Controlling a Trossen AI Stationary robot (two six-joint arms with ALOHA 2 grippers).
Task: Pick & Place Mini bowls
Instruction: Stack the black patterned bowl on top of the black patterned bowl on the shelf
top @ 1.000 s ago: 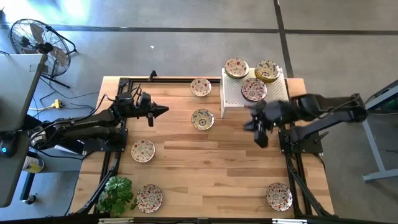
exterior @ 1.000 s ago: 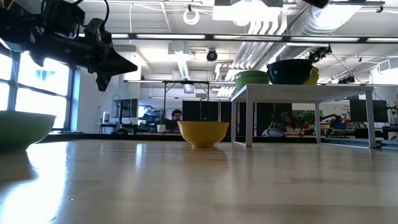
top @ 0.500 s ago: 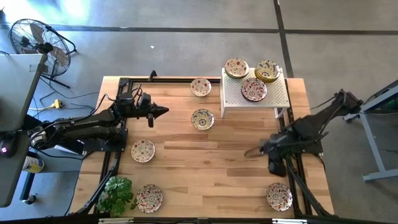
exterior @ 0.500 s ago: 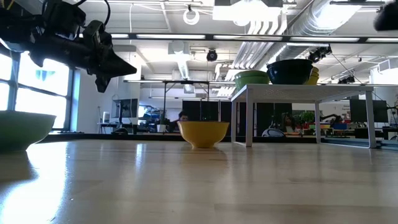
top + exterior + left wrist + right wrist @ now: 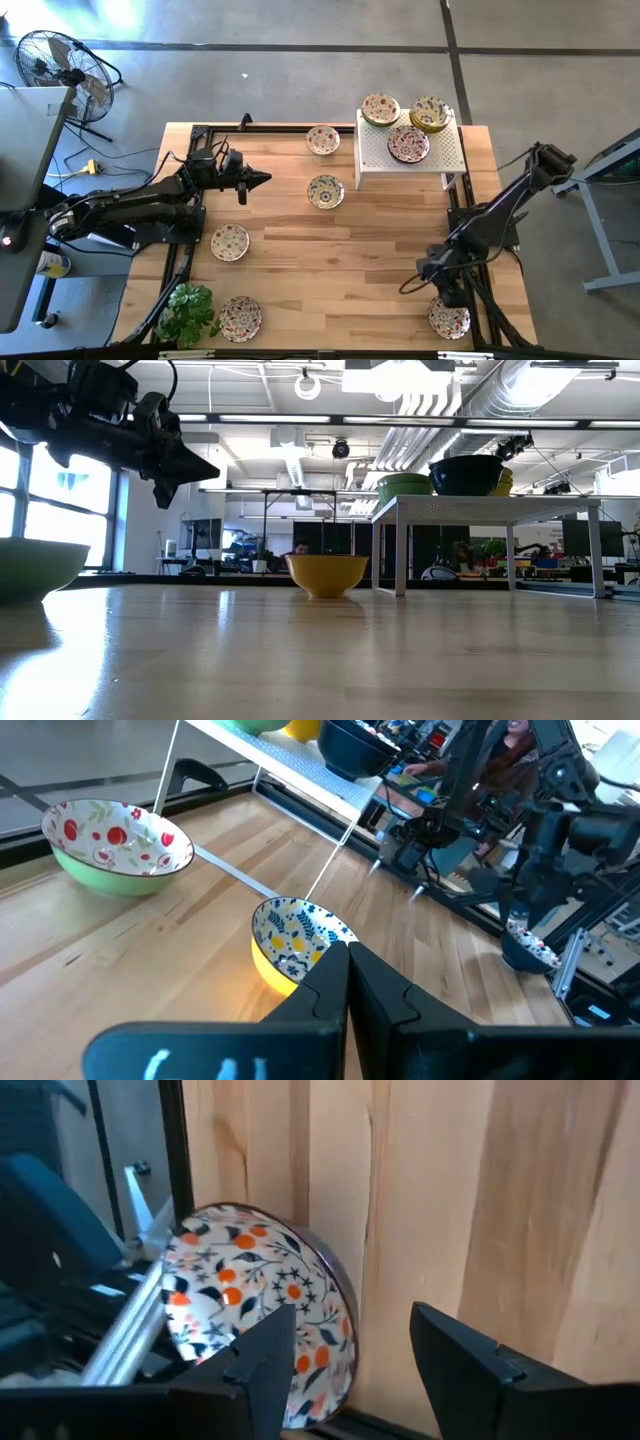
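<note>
Several mini bowls lie about the table: one at the near right corner (image 5: pixel 448 315), two at the near left (image 5: pixel 230 242) (image 5: pixel 240 318), two mid-far (image 5: pixel 326 191) (image 5: pixel 323 139). More rest on the white perforated stand (image 5: pixel 445 150). My right gripper (image 5: pixel 438 287) is open and empty, just beside the near right bowl (image 5: pixel 255 1305), whose base rests on the table. My left gripper (image 5: pixel 262 180) is shut and empty, hovering left of the middle bowl (image 5: pixel 295 935); it also shows in the low view (image 5: pixel 195 463).
A potted plant (image 5: pixel 188 312) stands at the near left corner. Black frame rails (image 5: pixel 185 250) run along the table's left and right sides. Bare wood lies in the table's middle and near centre (image 5: pixel 340 290). A fan (image 5: pixel 60 65) stands on the floor beyond the table.
My right gripper has swung from beside the white stand toward the table's near edge and now sits by the near right bowl. The bowls have stayed in place.
</note>
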